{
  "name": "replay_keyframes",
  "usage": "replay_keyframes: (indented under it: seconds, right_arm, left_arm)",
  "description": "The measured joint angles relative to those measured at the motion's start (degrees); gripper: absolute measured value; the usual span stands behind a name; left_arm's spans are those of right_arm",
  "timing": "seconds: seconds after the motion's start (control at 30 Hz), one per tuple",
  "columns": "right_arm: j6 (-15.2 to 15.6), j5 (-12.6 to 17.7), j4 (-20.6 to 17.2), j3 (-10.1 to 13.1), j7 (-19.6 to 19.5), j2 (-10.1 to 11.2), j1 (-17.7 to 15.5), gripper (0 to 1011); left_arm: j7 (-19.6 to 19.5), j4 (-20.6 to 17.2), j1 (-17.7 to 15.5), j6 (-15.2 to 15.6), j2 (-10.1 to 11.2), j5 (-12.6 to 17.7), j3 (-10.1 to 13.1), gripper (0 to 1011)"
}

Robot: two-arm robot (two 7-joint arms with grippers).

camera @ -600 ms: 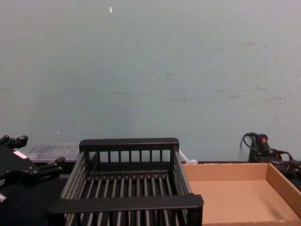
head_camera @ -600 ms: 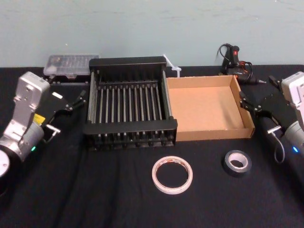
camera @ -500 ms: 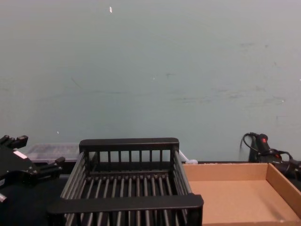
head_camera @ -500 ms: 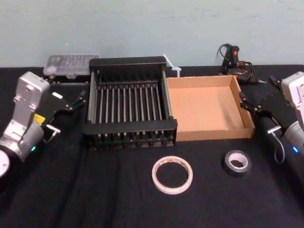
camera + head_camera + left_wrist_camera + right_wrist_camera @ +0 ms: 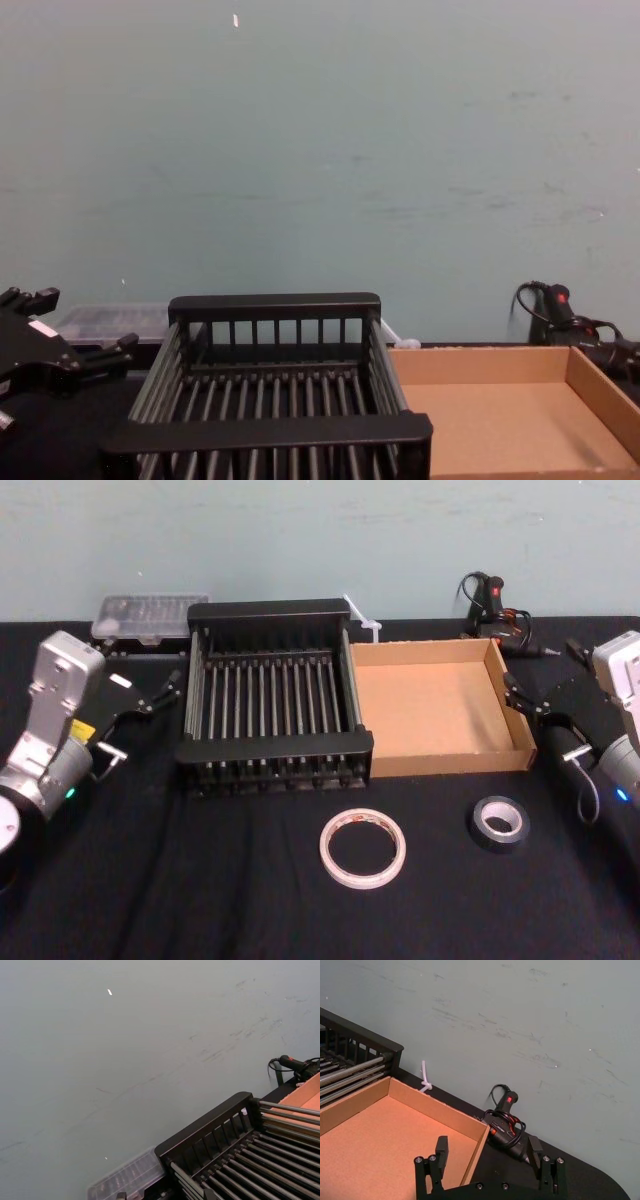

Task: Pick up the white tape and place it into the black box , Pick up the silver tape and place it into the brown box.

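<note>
Left gripper waits beside the black box, right gripper beside the adjoining brown box, both spread wide and empty. White tape and silver tape lie flat on the table nearer the robot.

I see the black box as moulded plastic, matt with a sheen on its metal bars. The brown box is plain matt cardboard. The white tape looks glossy, the silver tape smooth and dull. Matt black cloth covers the desk.
</note>
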Motion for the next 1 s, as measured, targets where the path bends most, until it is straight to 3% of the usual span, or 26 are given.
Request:
replay_keyframes:
  seconds: [0.77,1.0]
  right_arm:
    - [-0.03,-0.03,-0.02,0.06,0.07,-0.01,-0.02,1002]
    - [0.07,0.46,-2.41,1.71,1.94,0.8,-1.46,1002]
  left_arm:
    - [0.0,0.0,0.0,0.0,0.0,0.0,0.0,1001]
    - [0.0,0.0,0.0,0.0,0.0,0.0,0.0,1001]
